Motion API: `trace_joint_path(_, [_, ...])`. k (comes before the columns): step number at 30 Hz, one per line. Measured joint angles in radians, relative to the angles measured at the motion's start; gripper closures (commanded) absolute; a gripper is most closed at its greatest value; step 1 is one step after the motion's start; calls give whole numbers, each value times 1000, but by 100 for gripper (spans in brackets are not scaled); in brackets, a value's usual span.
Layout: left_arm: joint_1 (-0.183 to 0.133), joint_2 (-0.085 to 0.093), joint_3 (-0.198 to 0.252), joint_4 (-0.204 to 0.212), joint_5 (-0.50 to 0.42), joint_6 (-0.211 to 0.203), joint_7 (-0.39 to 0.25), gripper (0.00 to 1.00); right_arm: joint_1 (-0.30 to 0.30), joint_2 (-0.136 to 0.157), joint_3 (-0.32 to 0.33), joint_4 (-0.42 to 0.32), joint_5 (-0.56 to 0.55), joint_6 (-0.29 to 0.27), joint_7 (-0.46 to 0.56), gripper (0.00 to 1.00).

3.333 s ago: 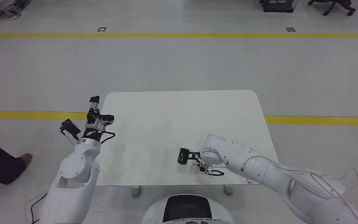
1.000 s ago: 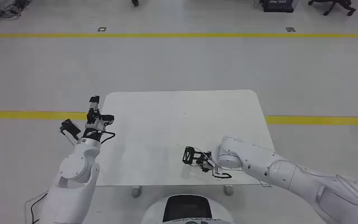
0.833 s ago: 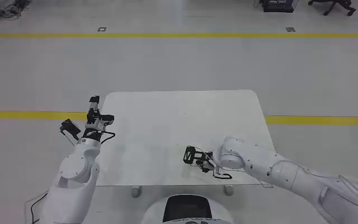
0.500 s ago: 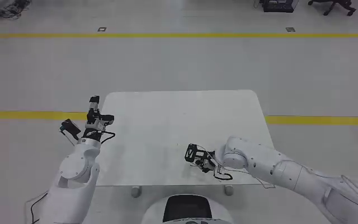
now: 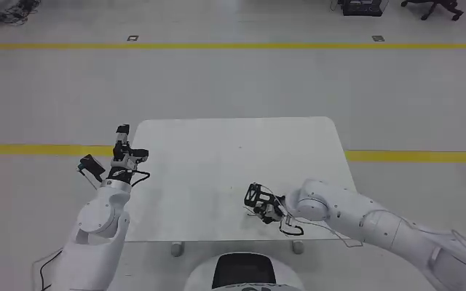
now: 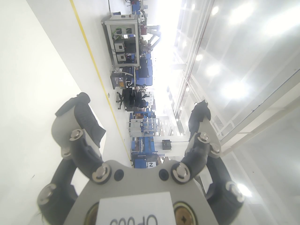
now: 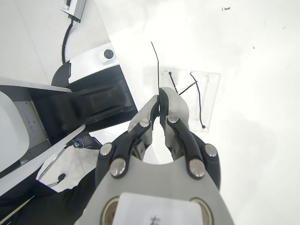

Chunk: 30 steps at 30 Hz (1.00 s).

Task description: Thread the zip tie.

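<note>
White label on left gripper base: dark print, upside down, cut by frame edge. Second label on right gripper base: 1 dark mark, mostly cut off. Small white sign, 1 black letter, on far blue cabinet.

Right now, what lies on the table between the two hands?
Nothing: in the top view the white table is bare between the left hand and the right hand, which pinches a zip tie.

The jaws of the left gripper stand spread, open air between them. The right gripper has its jaws pinched on a zip tie whose tail juts past the tips. Just beyond, a clear tray of loose ties lies on the table.
</note>
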Motion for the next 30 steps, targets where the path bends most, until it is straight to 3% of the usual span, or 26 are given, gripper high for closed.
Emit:
trace_joint_path(22, [0, 0, 0, 0, 0, 0, 0, 0, -22, 80, 0, -93, -15, 0, -134, 100])
trace_joint_path(30, [0, 0, 0, 0, 0, 0, 0, 0, -28, 99, 0, -96, -12, 0, -167, 100])
